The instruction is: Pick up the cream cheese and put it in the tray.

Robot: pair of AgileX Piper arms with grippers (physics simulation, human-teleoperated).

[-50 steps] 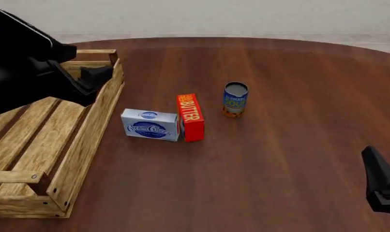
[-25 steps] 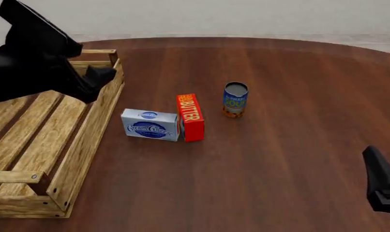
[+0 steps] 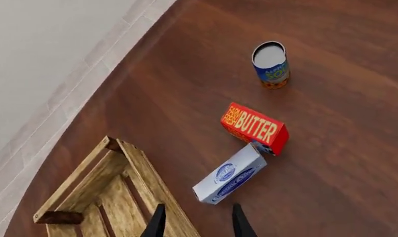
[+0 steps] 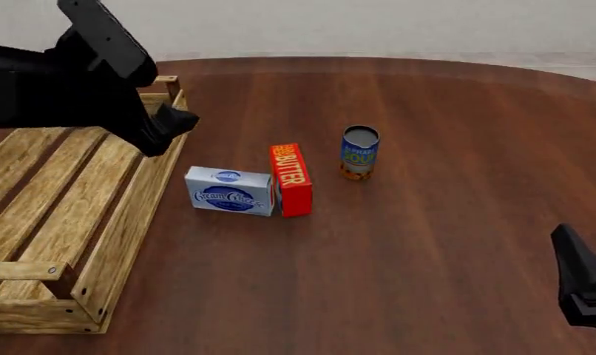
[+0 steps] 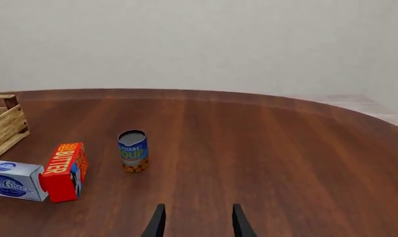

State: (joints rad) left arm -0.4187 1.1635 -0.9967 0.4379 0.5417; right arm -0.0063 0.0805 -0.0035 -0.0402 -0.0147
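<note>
The worktop (image 4: 446, 244) carries the tray (image 4: 130, 214) at left. The cream cheese (image 4: 230, 191) lies just beside it, long axis crosswise, one end touching the butter box (image 4: 290, 179). The left gripper (image 4: 171, 127), jaws spread and empty, hangs nearer, above the tray's side wall; the box lies forward-right of it. The right gripper (image 5: 195, 222), jaws also spread, sits well apart.

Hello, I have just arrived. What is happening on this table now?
Two robot arms work at a wooden table. The left gripper is open, holds nothing, and hovers over the right wall of the tray. The cream cheese lies on the table beside the tray, touching the butter box; a soup can stands apart. The right gripper is open at the table's right side, far from everything. Nothing is picked up yet.
</note>
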